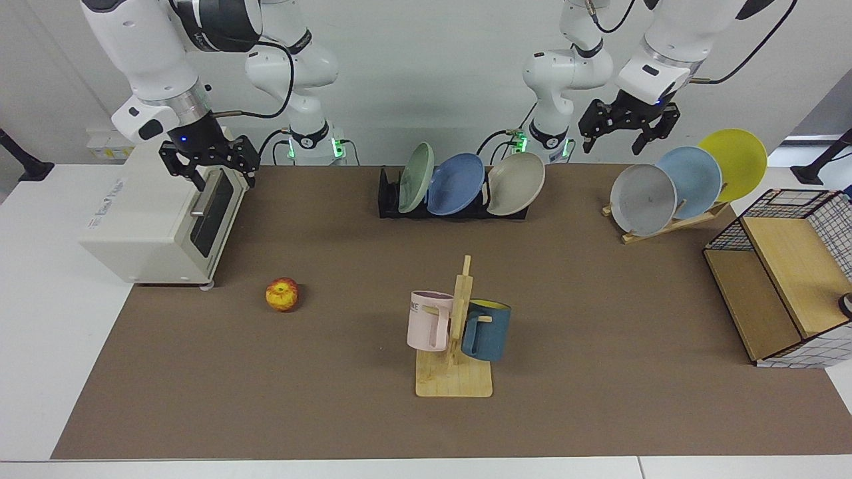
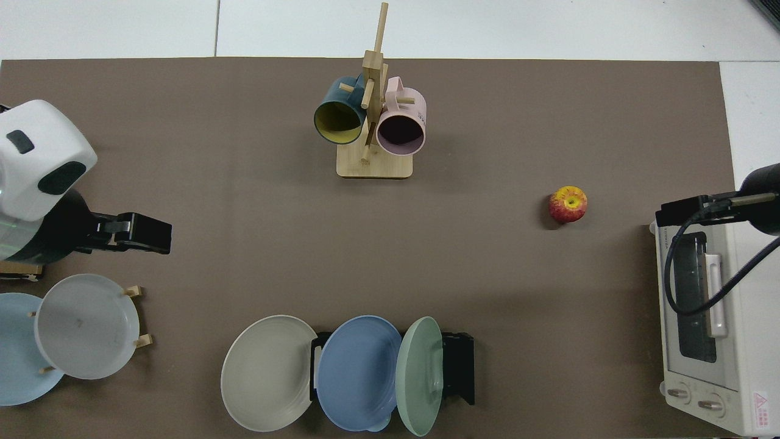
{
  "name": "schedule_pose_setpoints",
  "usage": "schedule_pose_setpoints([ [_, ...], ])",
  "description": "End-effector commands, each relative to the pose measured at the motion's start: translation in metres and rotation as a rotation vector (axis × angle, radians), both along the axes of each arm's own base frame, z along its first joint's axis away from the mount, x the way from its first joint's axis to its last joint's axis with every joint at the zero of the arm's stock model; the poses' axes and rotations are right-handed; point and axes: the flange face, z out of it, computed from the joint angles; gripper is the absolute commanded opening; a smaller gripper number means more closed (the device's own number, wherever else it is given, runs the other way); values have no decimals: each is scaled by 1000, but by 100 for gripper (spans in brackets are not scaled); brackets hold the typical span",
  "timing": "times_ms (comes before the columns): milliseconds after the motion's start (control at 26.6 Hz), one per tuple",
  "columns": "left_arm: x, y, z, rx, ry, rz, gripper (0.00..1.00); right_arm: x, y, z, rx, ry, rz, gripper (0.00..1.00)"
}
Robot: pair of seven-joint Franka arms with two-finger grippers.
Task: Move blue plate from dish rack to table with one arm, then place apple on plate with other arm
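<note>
The blue plate (image 1: 456, 183) leaned in the dish rack (image 1: 389, 196), between a green plate (image 1: 415, 177) and a beige plate (image 1: 516, 183). I saw the apple (image 1: 283, 294) alone on the table (image 1: 599, 299), near the toaster oven (image 1: 160, 213). My left gripper (image 1: 629, 136) hung spread and empty above the wooden plate stand (image 1: 672, 223); my right gripper (image 1: 210, 166), also spread, hovered over the oven.

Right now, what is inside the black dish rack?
Three plates stand on edge in the dish rack: a green plate, the blue plate in the middle and a beige plate. They overlap, so the slots and each plate's lower edge are mostly covered.
</note>
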Motion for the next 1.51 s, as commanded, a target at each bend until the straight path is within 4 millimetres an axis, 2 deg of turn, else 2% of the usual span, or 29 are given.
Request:
schedule_pose_setpoints([
  [0, -5, 3, 3, 17, 11, 5, 100, -2, 1, 3, 22, -12, -7, 100],
  [414, -8, 1, -7, -69, 8, -13, 100, -3, 2, 4, 19, -13, -6, 100],
  [603, -25, -1, -15, -144, -34, -39, 100, -3, -1, 6, 7, -17, -6, 100],
  [753, -42, -11, -33, -157, -15, -83, 100, -2, -1, 4, 4, -30, -5, 100],
  [866, -54, -26, -54, -218, 14, -125, 100, 6, 0, -3, 2, -57, -8, 100],
  [979, -67, -49, -85, -243, 16, -147, 100, 16, 4, -17, 0, -76, -6, 100],
  [1054, -80, -71, -113, -237, 20, -178, 99, 24, 16, -37, -2, -58, 15, 100],
  [1130, -93, -88, -140, -233, 38, -200, 99, 30, 18, -55, -5, -53, 17, 100],
  [1280, -107, -97, -173, -250, 38, -192, 99, 40, 18, -95, -7, -60, 18, 100],
  [1356, -117, -113, -190, -248, 46, -212, 99, 47, 18, -110, -11, -60, 17, 100],
  [1469, -133, -124, -213, -237, 64, -213, 99, 60, 20, -135, -12, -66, 11, 100],
])
